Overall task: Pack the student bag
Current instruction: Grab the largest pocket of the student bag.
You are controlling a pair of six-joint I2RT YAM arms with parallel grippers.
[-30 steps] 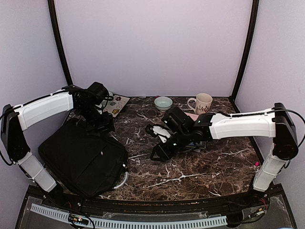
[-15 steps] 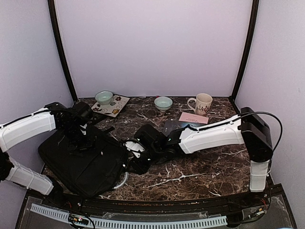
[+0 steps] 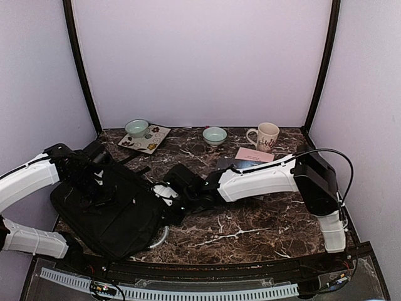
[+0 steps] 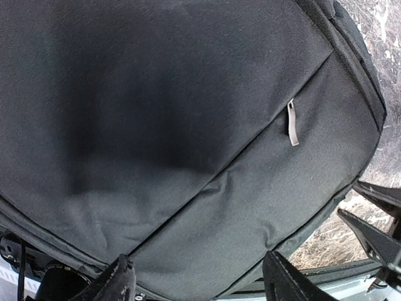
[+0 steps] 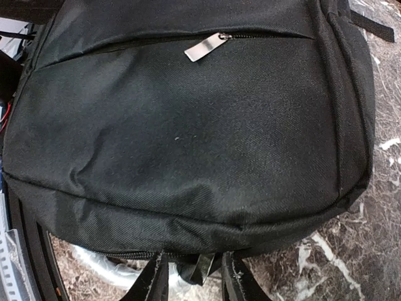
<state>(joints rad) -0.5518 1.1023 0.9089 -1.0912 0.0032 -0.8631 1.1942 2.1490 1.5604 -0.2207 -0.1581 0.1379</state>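
A large, flat black fabric backpack (image 3: 109,210) lay on the left part of the dark brown marble worktop (image 3: 263,219). Its grey-white curved handle (image 3: 161,237) poked out at the near right corner. The white left arm (image 3: 28,179) reached in from the left, and the left jaws hung over the middle of the bag, standing wide apart with nothing between them but flat black cloth below. From the wrist, its two black fingers (image 4: 119,283) showed at the bottom of the view, above the cloth near the bag's edge. The white right arm (image 3: 257,179) stretched right across the worktop to the bag's right edge. Its black fingers (image 5: 153,282) stood close to each other on either side of a small dark fabric tab (image 5: 200,268) at the hem. I could not tell whether the right jaws were actually pinching it. A small silver zip pull (image 5: 203,47) lay flat on the pocket seam above. Along the far side, right beside the bag's straps, a pale green bowl (image 3: 136,128) sat on a patterned square tray (image 3: 153,141). A second pale green bowl (image 3: 215,135) stood alone, and a cream mug (image 3: 267,136) stood near a pink card (image 3: 254,155).
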